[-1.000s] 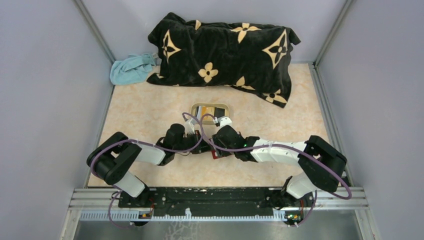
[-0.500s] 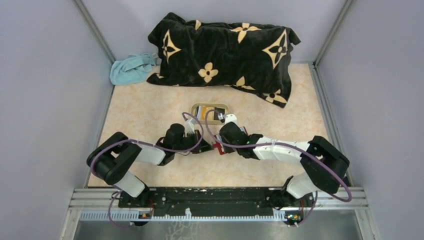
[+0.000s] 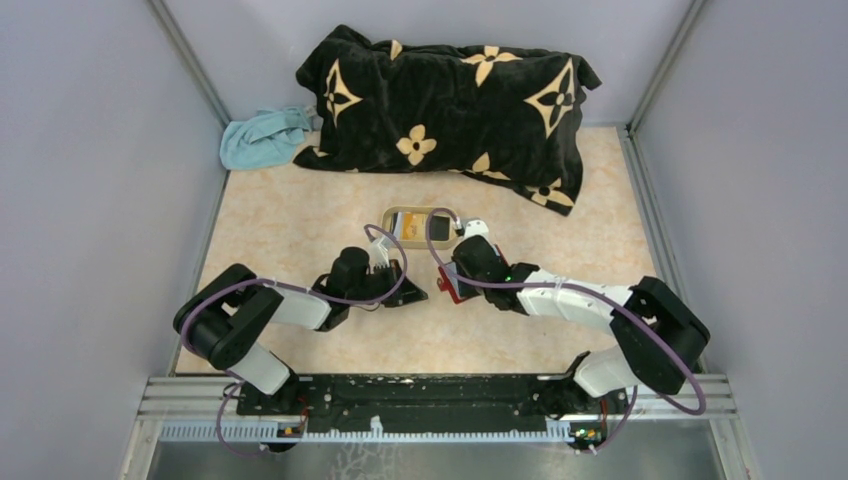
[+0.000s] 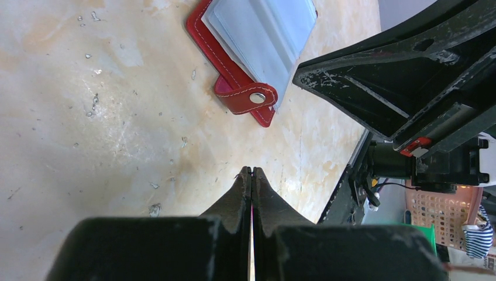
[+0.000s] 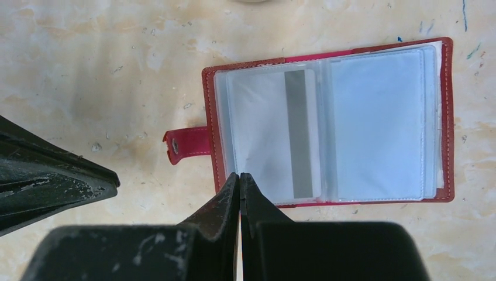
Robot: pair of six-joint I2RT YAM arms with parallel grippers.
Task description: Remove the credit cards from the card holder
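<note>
Change since one second back, top view: the right arm has swung toward the far side and to its own right. More of the red card holder shows beside its wrist than before. The left arm has not moved.

Right pincer: clenched, fingers pressed together, nothing between them. Its tips sit over the near edge of the card holder, at the leaf on the pincer's left. I cannot tell whether they touch it.

Left pincer: clenched, empty, low over the bare counter.

Card holder: lies open and flat on the counter, pale sleeves up.
- From the right pincer it is directly ahead of the tips and spreads mostly to their right.
- From the left pincer it is ahead, apart from the tips.

Orientation, right wrist view:
- The long axis of the opened holder runs crosswise to the right pincer's fingers, with the fold in line with them.
- The tab sticks out from the left-hand edge, pointing to the right pincer's left, toward the left pincer.

Contents: a white card with a grey stripe sits in the left-hand sleeve, stripe parallel to the fold. The right-hand sleeve looks plain pale.

Beyond the right pincer, further from the arm bases, the tray holds dark and orange-yellow cards, partly hidden by a cable.
</note>
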